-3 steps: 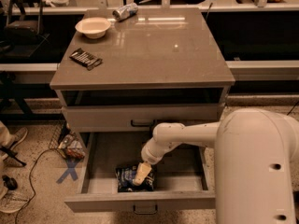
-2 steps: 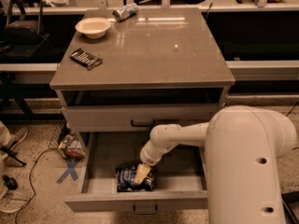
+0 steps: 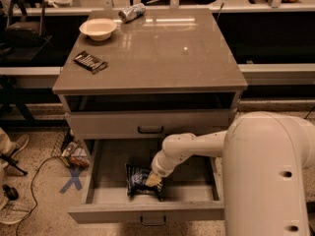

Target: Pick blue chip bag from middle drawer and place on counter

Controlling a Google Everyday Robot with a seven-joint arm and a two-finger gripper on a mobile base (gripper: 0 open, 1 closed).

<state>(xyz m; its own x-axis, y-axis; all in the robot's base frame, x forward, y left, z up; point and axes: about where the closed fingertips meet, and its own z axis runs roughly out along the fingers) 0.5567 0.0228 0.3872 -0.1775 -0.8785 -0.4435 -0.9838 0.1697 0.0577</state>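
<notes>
The middle drawer [image 3: 147, 210] is pulled open at the bottom of the grey cabinet. The blue chip bag [image 3: 139, 181] lies crinkled on the drawer floor, left of centre. My white arm reaches down from the right into the drawer. My gripper [image 3: 153, 180] sits at the bag's right edge, touching it. The counter [image 3: 162, 53] is the glossy grey-brown slab on top of the cabinet.
On the counter stand a white bowl [image 3: 98, 28], a flat dark patterned packet [image 3: 90, 61] and a silver can [image 3: 132, 12] at the back edge. A shut drawer front [image 3: 150, 124] sits above the open drawer. Clutter and cables lie on the floor at left [image 3: 74, 154].
The view has not shifted, but my arm's bulk moved in the lower right. My gripper stays at the bag in the drawer, and the bag has moved slightly.
</notes>
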